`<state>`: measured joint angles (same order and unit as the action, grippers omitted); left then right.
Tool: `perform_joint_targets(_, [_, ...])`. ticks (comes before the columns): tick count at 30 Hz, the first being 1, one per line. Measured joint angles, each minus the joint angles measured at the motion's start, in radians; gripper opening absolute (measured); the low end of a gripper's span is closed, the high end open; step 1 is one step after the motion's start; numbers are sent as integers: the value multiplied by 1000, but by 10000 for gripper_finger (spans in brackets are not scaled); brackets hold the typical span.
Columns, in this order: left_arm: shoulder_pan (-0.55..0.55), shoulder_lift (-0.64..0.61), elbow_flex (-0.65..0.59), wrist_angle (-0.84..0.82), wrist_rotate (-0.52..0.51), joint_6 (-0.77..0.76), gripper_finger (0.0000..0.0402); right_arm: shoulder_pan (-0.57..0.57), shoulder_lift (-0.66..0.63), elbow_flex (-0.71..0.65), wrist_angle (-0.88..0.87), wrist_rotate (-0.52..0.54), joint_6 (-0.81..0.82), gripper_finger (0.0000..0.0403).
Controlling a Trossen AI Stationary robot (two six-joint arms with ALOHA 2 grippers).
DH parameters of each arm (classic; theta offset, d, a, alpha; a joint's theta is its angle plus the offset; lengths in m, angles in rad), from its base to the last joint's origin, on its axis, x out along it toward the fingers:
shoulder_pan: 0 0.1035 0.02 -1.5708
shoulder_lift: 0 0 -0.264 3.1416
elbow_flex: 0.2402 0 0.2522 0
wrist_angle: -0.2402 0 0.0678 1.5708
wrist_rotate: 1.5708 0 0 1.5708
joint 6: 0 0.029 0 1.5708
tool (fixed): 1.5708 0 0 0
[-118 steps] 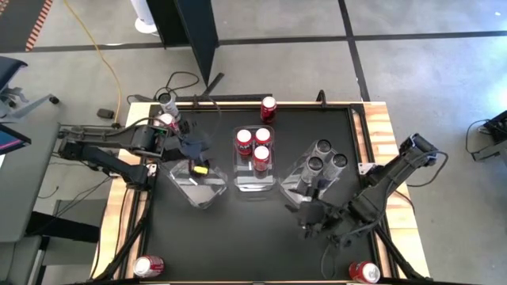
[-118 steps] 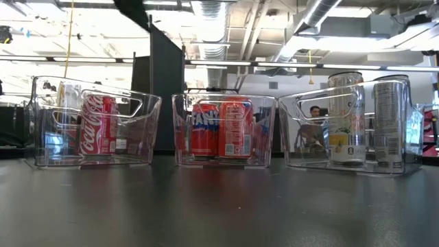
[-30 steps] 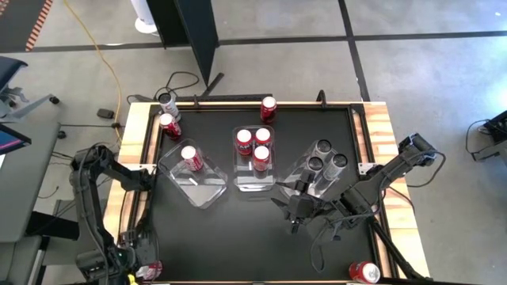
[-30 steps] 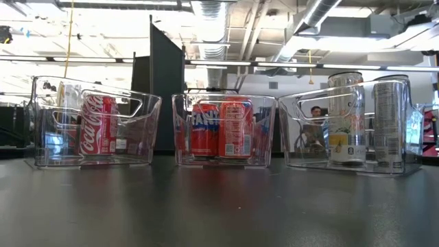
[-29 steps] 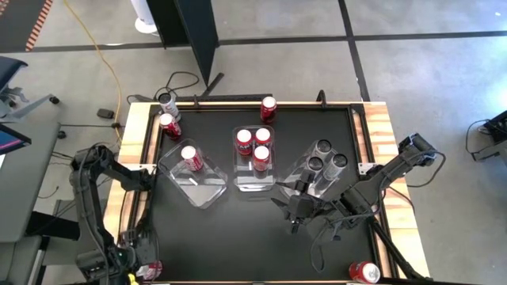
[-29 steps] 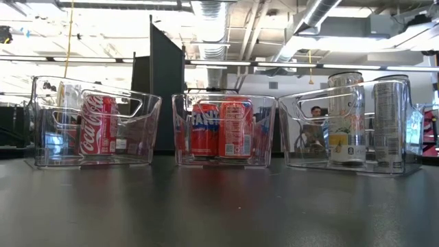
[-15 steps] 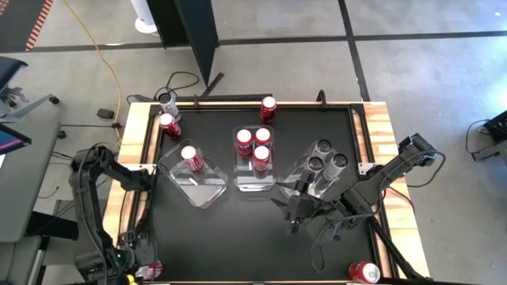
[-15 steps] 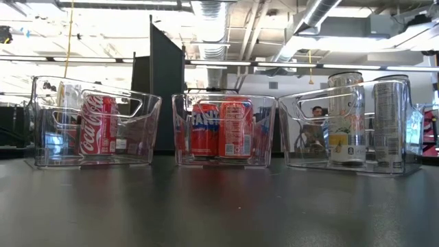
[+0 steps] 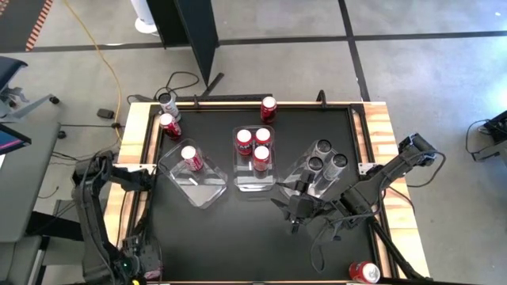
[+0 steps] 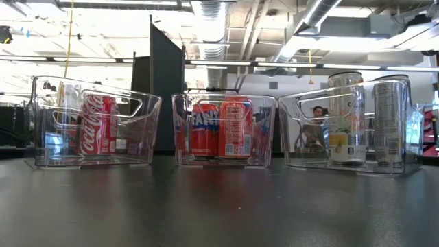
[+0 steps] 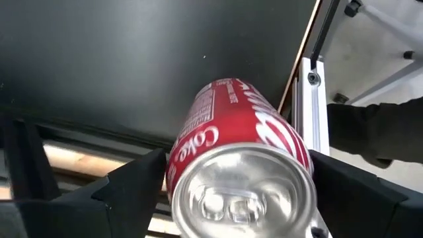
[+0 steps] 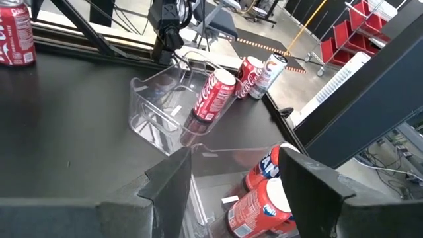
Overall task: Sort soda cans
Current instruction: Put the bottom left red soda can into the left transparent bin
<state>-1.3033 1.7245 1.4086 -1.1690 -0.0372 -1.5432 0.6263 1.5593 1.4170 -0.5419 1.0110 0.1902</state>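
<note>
three bins [image 9: 255,184] stand in a row mid-table, holding one, three and three soda cans [image 9: 255,147].

Three clear bins [image 10: 96,120] hold soda cans [image 10: 98,125]: red, orange-red, and silver ones, left to right

"Coke" on red can [image 11: 241,142]; "Fanta" on binned can [image 10: 204,128].

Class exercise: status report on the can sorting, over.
Left gripper straddles Coke can at near-left corner of table. Right gripper open, empty, beside silver-can bin. No obstruction seen.
</note>
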Motion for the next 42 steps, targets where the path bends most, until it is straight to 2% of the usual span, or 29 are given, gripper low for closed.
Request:
perform_joint_targets(15, [-1, 100, -5, 34, 4, 68, 344, 2, 0, 0, 1, 0, 3, 244])
perform_joint_targets(24, [-8, 124, -3, 51, -2, 90, 308, 4, 0, 0, 1, 0, 3, 244])
perform_joint_targets(32, [-11, 135, -2, 59, -16, 107, 306, 17, 0, 0, 4, 0, 2, 244])
perform_joint_targets(42, [71, 118, -6, 24, -24, 272, 305, 22, 0, 0, 3, 0, 0, 244])
